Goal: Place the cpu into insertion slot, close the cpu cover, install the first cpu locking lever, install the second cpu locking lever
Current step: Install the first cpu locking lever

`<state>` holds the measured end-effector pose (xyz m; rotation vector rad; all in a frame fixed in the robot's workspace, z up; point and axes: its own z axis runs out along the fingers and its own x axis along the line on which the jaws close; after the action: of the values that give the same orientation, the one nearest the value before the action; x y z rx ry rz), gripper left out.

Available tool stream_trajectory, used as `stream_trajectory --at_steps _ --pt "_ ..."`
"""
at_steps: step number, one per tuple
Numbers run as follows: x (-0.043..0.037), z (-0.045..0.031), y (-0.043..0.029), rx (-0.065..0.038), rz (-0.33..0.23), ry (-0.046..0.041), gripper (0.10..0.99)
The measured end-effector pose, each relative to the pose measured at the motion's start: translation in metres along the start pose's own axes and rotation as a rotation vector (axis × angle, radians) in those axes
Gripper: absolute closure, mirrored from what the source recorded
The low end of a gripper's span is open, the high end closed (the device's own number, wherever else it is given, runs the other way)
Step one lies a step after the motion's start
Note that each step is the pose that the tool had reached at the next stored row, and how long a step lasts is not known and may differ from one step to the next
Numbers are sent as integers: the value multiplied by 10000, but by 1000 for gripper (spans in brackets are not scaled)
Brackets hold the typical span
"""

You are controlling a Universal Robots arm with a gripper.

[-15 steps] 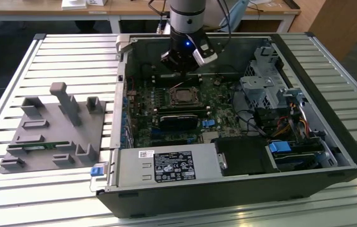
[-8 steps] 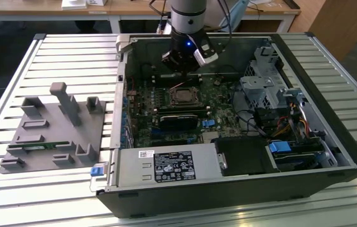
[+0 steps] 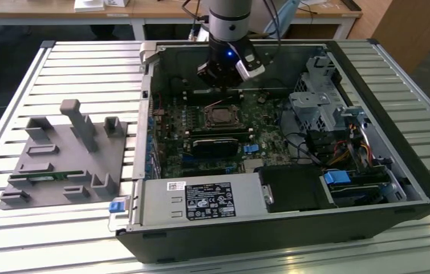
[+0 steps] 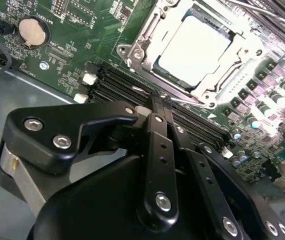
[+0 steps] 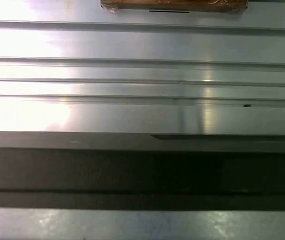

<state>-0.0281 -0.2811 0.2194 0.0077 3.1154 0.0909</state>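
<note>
I have the gripper (image 3: pixel 226 80) hanging inside the open computer case (image 3: pixel 382 188), above the far part of the green motherboard (image 3: pixel 199 123) and just beyond the insertion slot (image 3: pixel 221 117) in the exterior view. In the second wrist view the black fingers (image 4: pixel 158 130) look pressed together at their tips with nothing between them, and those tips sit over the long black memory slots (image 4: pixel 127 86), just beside the socket's silver frame.

The cpu (image 4: pixel 195 50) lies flat in the insertion slot, its pale metal top bright under the light. The cpu cover (image 4: pixel 147 35) appears to lie down around it, the chip showing through its square window. I cannot tell from here whether either locking lever is latched.

On the exterior view's left, a grey fixture block (image 3: pixel 67 157) rests on the slatted metal table (image 3: pixel 17 85), close beside the case. The first wrist view gives me ribbed metal surface (image 5: pixel 142 75) and a dark edge (image 5: pixel 142 170).
</note>
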Motion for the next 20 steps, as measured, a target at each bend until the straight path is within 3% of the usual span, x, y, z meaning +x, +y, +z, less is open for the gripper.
stream_trajectory --at_steps 20 --pt "-14 57 -3 -10 0 0 969"
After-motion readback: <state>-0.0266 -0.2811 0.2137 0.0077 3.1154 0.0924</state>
